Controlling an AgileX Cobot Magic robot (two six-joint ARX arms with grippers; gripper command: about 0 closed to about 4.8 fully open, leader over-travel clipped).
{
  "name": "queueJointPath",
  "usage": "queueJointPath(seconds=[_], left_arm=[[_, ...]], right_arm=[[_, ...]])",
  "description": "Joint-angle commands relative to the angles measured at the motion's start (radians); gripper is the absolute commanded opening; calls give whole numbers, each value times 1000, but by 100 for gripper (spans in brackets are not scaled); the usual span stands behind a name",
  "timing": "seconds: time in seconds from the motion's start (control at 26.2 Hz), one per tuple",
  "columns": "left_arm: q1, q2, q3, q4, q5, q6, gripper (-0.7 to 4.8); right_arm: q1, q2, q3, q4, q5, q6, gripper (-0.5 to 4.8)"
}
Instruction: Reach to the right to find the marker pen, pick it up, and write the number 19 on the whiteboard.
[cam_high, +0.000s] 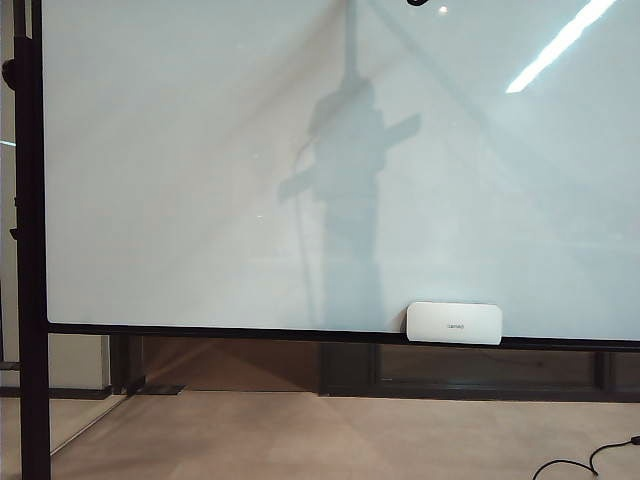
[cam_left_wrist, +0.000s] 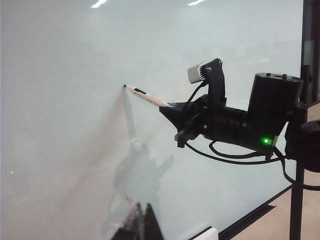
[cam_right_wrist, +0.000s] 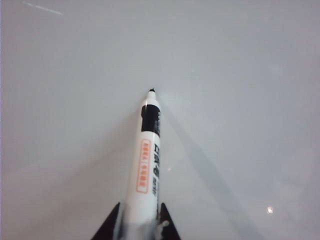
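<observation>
The whiteboard (cam_high: 200, 150) fills the exterior view, which shows only an arm's shadow and neither gripper. In the right wrist view my right gripper (cam_right_wrist: 136, 220) is shut on the marker pen (cam_right_wrist: 149, 160), a white barrel with a black collar. The pen's black tip rests at the whiteboard (cam_right_wrist: 240, 75), where it meets its own shadow. The left wrist view shows this from the side: the right gripper (cam_left_wrist: 172, 112) holds the marker pen (cam_left_wrist: 147, 96) slanted against the whiteboard (cam_left_wrist: 60, 100). My left gripper (cam_left_wrist: 142, 225) hangs back near the board, shut and empty. The number 19 is not in view.
A small white rounded block (cam_high: 453, 322) sits on the board's lower black frame; its corner (cam_left_wrist: 209, 234) also shows in the left wrist view. A black stand post (cam_high: 30, 250) runs down the board's left side. A dark cable (cam_high: 590, 462) lies on the floor.
</observation>
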Motion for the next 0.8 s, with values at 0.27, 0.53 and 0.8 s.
queueJointPath(seconds=[0.27, 0.53, 0.8], left_arm=[[0, -5, 6, 15, -3, 30, -5], [0, -8, 7, 32, -4, 31, -5], [0, -17, 8, 28, -3, 31, -5]], right_arm=[[1, 5, 6, -203, 31, -1, -2], [1, 58, 5, -352, 48, 25, -2], [27, 13, 5, -344, 17, 9, -2]])
